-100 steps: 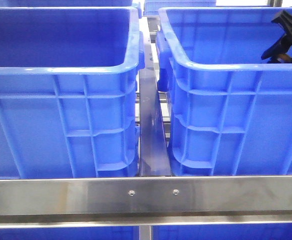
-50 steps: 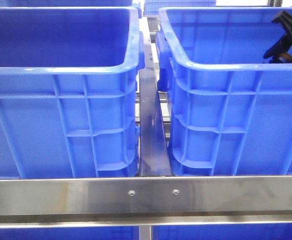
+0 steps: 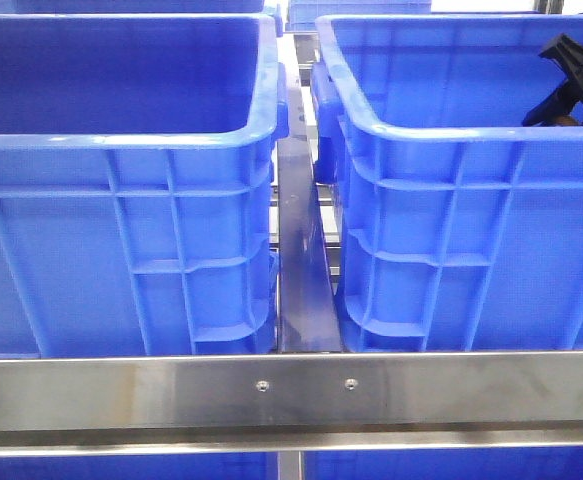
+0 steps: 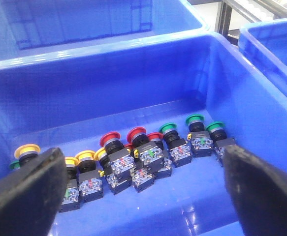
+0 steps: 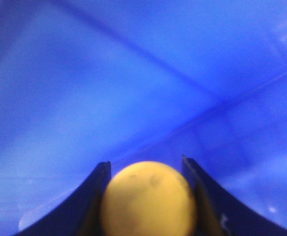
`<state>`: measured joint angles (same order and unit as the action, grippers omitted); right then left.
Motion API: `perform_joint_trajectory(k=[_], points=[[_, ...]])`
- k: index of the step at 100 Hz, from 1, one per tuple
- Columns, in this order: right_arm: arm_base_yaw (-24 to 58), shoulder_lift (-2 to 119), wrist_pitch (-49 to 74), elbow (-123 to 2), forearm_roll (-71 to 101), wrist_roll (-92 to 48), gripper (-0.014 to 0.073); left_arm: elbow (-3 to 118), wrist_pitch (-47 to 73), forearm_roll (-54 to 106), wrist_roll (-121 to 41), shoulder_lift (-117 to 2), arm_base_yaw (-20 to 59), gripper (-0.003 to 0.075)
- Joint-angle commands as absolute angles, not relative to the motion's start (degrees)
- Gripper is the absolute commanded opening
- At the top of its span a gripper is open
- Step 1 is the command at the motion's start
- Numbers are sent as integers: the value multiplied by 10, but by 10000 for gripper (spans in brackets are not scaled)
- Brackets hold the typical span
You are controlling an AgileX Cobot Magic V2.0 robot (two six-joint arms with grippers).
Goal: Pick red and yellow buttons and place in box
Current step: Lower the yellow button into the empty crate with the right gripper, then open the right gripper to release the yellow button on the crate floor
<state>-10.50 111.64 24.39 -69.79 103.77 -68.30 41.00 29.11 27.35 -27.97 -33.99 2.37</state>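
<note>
Two big blue crates fill the front view, the left crate (image 3: pixel 121 200) and the right crate (image 3: pixel 461 200) standing side by side behind a steel rail (image 3: pixel 291 395), with a narrow gap between them.

Inside the right crate, near its far right corner, the right gripper (image 3: pixel 563 90) shows above the rim as a black shape with a small orange spot low between its fingers. The right wrist view makes that plain: its two dark fingers (image 5: pixel 91 201) are closed in narrowly on a yellow button (image 5: pixel 148 199), pressing against it on both sides. Behind it is only blurred blue crate wall and floor.

The left gripper (image 4: pixel 143 196) does not appear in the front view. In its own wrist view the two black fingers (image 4: pixel 25 196) stand wide apart at either edge, holding and touching nothing. Between them, on the floor of a blue crate (image 4: pixel 133 73), lies a row of push buttons that the front view hides behind the crate wall: yellow-capped buttons (image 4: pixel 84 157) at one end, red-capped buttons (image 4: pixel 136 135) in the middle, green-capped buttons (image 4: pixel 195 120) at the other end. They lie packed close, many touching, each on a dark body with a pale block.
</note>
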Motion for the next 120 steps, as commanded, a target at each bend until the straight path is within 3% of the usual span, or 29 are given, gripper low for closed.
perform_joint_trajectory(k=[1, 22, 72, 120], points=[[-107, 1088, 256, -716, 1059, -686, 237, 426, 247, 287, -275, -341, 23, 589], [-107, 1088, 233, -716, 1059, -686, 428, 426, 247, 287, -275, -341, 23, 589], [-107, 1088, 181, -716, 1059, -686, 605, 426, 247, 287, -275, -341, 23, 589], [-107, 1088, 152, -716, 1058, -715, 630, 426, 247, 287, -275, -341, 23, 589]])
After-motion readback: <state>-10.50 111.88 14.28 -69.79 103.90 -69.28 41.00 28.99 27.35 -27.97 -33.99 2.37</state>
